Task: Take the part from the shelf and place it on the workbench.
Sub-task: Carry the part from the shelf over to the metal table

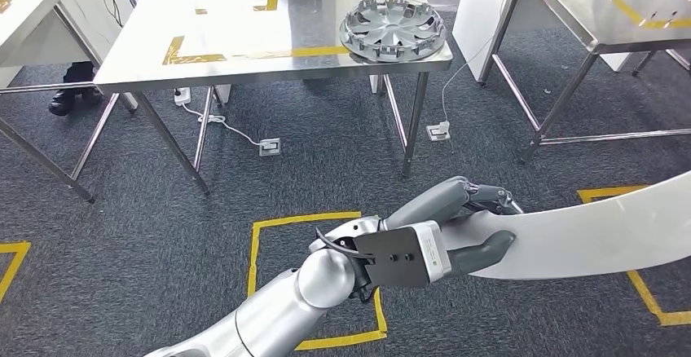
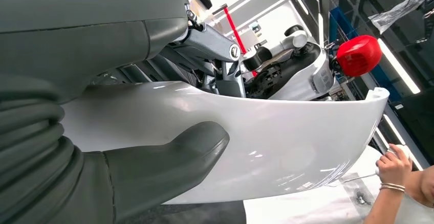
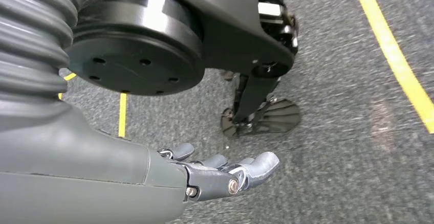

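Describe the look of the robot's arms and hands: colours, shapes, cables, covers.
The left arm is glossy silver with a rounded ball-like joint, and black cables loop at the wrist beside a flat dark plate with small holes and a silver-white block. The left hand is matt grey with a thick thumb and darker fingers. The right hand has a grey ribbed cover, a smooth grey palm, and metal-jointed fingers with pale grey tips.

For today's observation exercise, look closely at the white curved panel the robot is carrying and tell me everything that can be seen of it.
The white curved panel is a long, glossy, smooth piece that looks like painted plastic, bowed along its length, with a small lip at its far end. It is held off the floor by the left hand, thumb pressed on one face and fingers wrapped over the other. In the head view it reaches past the picture's right edge, above grey carpet. Nothing else touches it.
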Robot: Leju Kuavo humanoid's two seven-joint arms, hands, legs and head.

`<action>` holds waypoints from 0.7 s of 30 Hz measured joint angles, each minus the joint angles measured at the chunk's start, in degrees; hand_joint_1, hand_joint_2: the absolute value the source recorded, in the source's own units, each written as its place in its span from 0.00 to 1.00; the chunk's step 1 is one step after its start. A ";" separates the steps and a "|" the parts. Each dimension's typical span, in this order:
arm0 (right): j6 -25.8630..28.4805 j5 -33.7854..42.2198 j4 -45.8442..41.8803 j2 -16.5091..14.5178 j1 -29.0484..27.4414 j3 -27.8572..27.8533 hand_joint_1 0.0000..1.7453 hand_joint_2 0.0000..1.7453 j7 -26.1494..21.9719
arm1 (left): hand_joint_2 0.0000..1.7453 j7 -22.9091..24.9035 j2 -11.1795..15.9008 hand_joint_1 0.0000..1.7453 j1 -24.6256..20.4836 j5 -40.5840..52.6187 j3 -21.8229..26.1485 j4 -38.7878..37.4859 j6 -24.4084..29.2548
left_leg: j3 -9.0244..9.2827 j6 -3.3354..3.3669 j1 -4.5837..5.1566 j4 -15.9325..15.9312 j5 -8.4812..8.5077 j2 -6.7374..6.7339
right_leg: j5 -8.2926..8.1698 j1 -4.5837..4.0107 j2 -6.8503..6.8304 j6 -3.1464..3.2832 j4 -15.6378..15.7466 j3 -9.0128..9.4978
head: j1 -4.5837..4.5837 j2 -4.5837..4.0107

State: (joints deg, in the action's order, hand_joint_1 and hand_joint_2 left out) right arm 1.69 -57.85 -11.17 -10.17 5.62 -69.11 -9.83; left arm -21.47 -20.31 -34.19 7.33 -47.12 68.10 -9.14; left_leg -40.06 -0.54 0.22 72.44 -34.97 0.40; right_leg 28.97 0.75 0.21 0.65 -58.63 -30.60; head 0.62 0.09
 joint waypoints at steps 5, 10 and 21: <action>0.02 0.68 0.00 -0.01 0.23 -0.20 0.00 1.00 0.38 | 1.00 -0.15 0.04 1.00 -0.10 -0.56 -0.02 -0.21 -0.09 | 1.86 1.08 0.16 -12.74 11.48 -0.19 | 2.92 -0.17 0.29 -1.41 -0.17 2.69 | 0.28 0.00; 0.03 0.78 0.00 0.01 0.47 -0.58 0.00 1.00 0.61 | 1.00 -0.35 -0.09 1.00 -0.39 -1.41 -0.02 -0.23 -0.13 | 4.05 3.00 0.01 -13.11 10.43 0.07 | 4.58 -0.03 0.07 -2.73 -6.38 0.29 | 0.05 0.00; -0.03 0.78 0.00 0.09 0.42 -1.11 0.00 1.00 1.83 | 1.00 0.09 -0.05 1.00 -0.63 -2.39 -0.13 -0.26 0.09 | 7.62 2.08 0.72 -12.84 7.24 0.33 | -0.97 -1.12 -0.15 -0.74 -0.34 -4.35 | -0.18 0.00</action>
State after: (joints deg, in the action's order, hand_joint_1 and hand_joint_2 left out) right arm 1.66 -57.07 -11.17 -10.08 6.04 -70.22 -8.00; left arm -21.38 -20.36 -34.82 4.94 -47.25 67.83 -9.04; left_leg -32.45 1.54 0.94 59.60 -27.73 0.73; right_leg 28.00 -0.37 0.06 -0.09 -58.97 -34.96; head 0.45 0.09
